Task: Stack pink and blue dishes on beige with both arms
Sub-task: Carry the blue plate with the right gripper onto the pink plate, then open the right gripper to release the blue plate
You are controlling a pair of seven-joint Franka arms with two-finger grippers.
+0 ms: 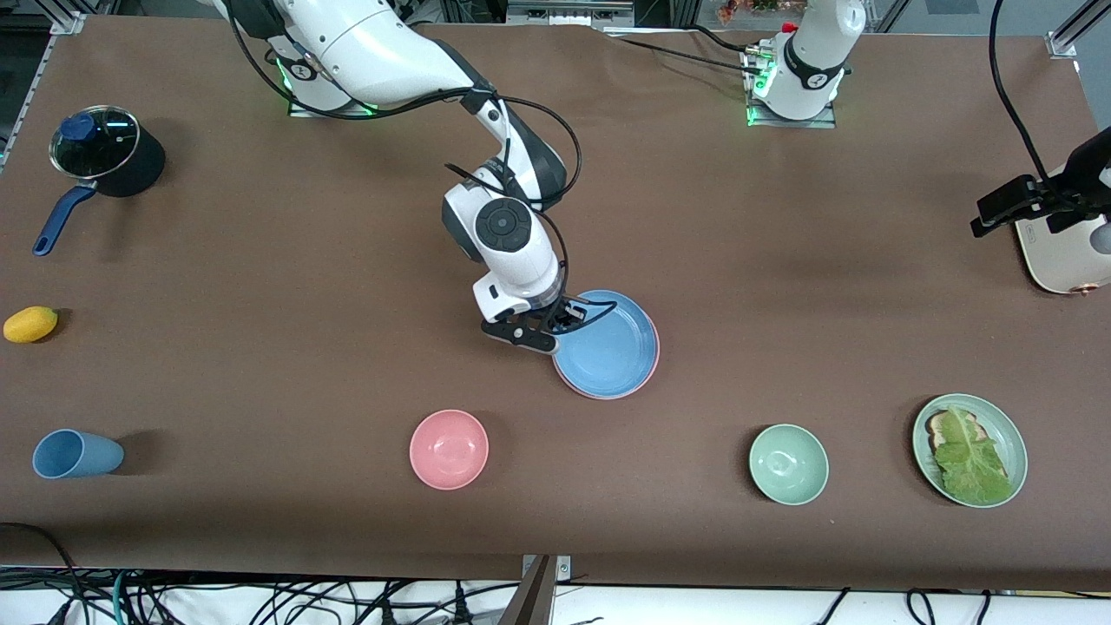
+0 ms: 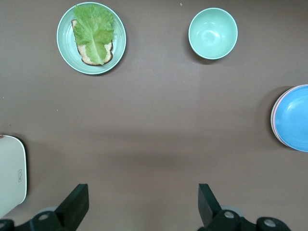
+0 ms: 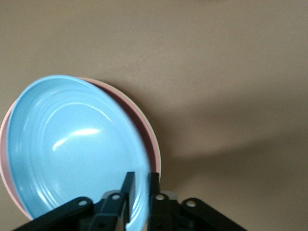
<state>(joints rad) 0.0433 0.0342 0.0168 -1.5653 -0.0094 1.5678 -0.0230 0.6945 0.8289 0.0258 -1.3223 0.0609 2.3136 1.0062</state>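
Blue plate (image 3: 72,149) between right pincer (image 3: 140,185) fingers

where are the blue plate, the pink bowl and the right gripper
blue plate (image 1: 610,351): front view, middle of its inner face.
pink bowl (image 1: 449,449): front view, bottom of its hollow.
right gripper (image 3: 140,192): right wrist view, midway between its fingertips, at the blue plate's rim.

The blue plate (image 1: 612,351) is light blue, wide, shallow and low-rimmed; it lies near the table's middle, on top of the pink plate (image 1: 654,354); the pink plate shows only as a thin crescent of rim around the blue one's edge.
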